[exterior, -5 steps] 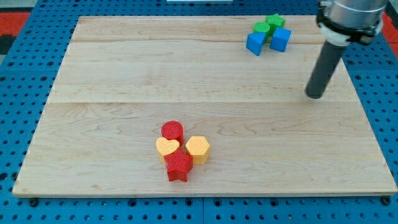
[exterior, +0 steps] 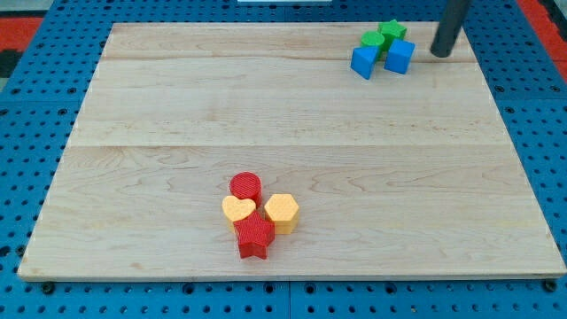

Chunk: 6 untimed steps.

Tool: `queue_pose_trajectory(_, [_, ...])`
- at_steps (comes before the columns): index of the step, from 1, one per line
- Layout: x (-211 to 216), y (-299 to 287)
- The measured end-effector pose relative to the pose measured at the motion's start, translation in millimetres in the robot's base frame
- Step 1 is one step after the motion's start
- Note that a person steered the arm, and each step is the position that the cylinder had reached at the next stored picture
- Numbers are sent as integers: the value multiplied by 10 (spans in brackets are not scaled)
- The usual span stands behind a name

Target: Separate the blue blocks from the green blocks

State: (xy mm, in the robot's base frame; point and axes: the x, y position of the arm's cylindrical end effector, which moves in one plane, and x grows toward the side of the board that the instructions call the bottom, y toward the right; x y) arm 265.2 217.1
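Note:
Two blue blocks sit near the view's top right: a left blue block [exterior: 363, 62] and a right blue cube [exterior: 400, 56]. Behind them, touching, are a green block [exterior: 373, 40] and a green star [exterior: 392, 32]. All are bunched in one cluster. My tip [exterior: 440, 53] is at the view's top right, a short way to the right of the right blue cube, not touching it.
A second cluster lies at the lower middle of the wooden board [exterior: 177, 115]: a red cylinder [exterior: 245, 187], a yellow heart [exterior: 236, 209], a yellow hexagon [exterior: 282, 211] and a red star [exterior: 254, 237]. Blue pegboard surrounds the board.
My tip has moved up the view from the board's right middle to beside the right blue cube. No block has moved.

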Motion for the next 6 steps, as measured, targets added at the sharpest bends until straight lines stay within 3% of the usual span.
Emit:
queue_pose_trajectory(1, [0,-687])
queue_pose_trajectory(3, [530,-1361])
queue_pose_trajectory(5, [118,-1328])
queue_pose_trajectory(6, [205,-1781])
